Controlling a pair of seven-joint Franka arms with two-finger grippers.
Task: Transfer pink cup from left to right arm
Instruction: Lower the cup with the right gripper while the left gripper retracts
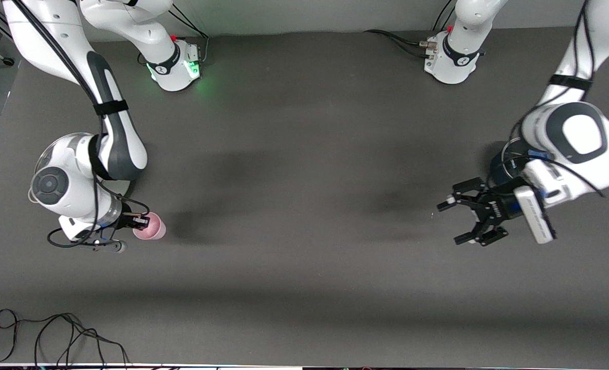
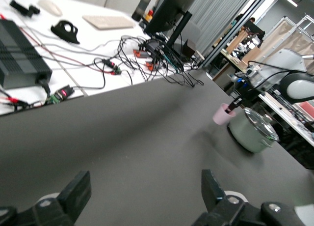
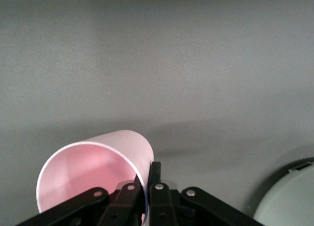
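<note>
Right tool point(image 1: 141, 222) on pink cup point(image 1: 151, 227) rim

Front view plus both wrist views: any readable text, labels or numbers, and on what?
None can be read.
Round marks on the dark collars of both arm bases: too small.
White mark on the left end effector: blurred.
Pink cup, held by the right end effector: plain, no print.

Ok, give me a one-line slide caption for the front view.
Right gripper shut on the pink cup's rim at the right arm's table end; left gripper open, empty, over the left arm's end.
</note>
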